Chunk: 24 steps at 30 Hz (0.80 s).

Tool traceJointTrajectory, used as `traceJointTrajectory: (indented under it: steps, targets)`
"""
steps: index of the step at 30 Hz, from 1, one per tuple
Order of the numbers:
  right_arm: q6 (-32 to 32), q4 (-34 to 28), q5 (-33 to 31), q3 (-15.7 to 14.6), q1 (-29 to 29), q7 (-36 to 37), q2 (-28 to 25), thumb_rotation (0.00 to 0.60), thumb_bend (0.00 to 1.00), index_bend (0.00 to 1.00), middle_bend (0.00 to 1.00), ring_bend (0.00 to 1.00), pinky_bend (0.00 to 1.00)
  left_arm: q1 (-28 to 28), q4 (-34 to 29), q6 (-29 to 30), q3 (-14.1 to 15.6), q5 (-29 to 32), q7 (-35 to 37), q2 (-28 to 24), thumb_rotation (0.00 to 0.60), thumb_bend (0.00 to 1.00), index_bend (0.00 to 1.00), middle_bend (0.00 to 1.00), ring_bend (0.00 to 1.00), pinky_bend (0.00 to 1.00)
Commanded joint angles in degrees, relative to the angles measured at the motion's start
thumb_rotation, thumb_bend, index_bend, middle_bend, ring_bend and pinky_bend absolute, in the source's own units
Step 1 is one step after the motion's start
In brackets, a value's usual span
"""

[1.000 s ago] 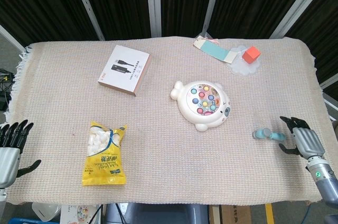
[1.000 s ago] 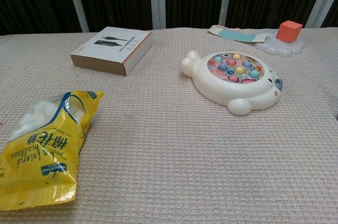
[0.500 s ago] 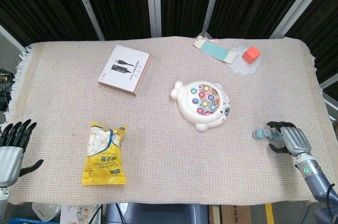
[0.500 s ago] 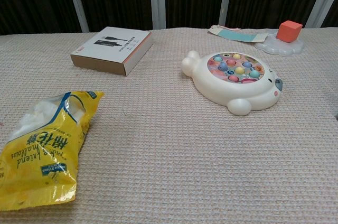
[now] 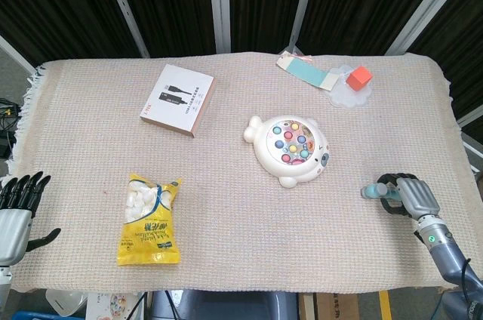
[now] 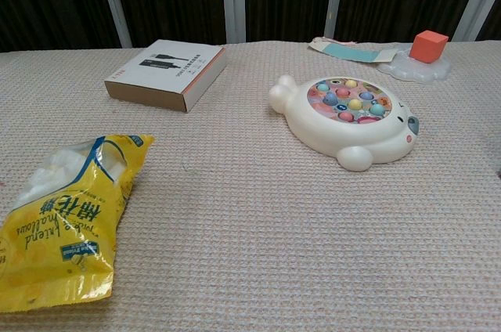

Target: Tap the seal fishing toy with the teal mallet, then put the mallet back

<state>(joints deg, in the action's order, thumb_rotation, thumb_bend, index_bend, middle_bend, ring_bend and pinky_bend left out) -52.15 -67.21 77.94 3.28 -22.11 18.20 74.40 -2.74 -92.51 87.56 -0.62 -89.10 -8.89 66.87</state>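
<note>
Under the curled fingers of the right hand lies the teal mallet, gripped on the cloth, with the seal fishing toy well off toward its fingertip side.

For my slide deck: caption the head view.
Right hand closes around the teal mallet near the seal fishing toy.

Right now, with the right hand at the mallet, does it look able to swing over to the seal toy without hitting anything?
Probably yes. The right hand is curled around the teal mallet, and only bare cloth lies between it and the seal toy. The orange block sits well beyond that path.
</note>
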Motion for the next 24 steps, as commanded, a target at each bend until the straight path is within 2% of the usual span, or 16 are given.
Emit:
traceJointTrajectory:
  steps: [1, 24]
  targets:
    - [0.03, 0.33, -0.04, -0.08, 0.03, 0.01, 0.3, 0.6, 0.46, 0.39, 0.37, 0.27, 0.21, -0.03, 0.08, 0.03, -0.04, 0.01, 0.08, 0.01, 0.6, 0.13, 0.0, 0.0, 0.0, 0.0]
    - [0.37, 3.32, 0.49, -0.65, 0.09, 2.02, 2.11, 0.6, 0.56, 0.49, 0.45, 0.32, 0.22, -0.16, 0.12, -0.44, 0.01, 0.58, -0.33, 0.2, 0.6, 0.13, 0.0, 0.0, 0.0, 0.0]
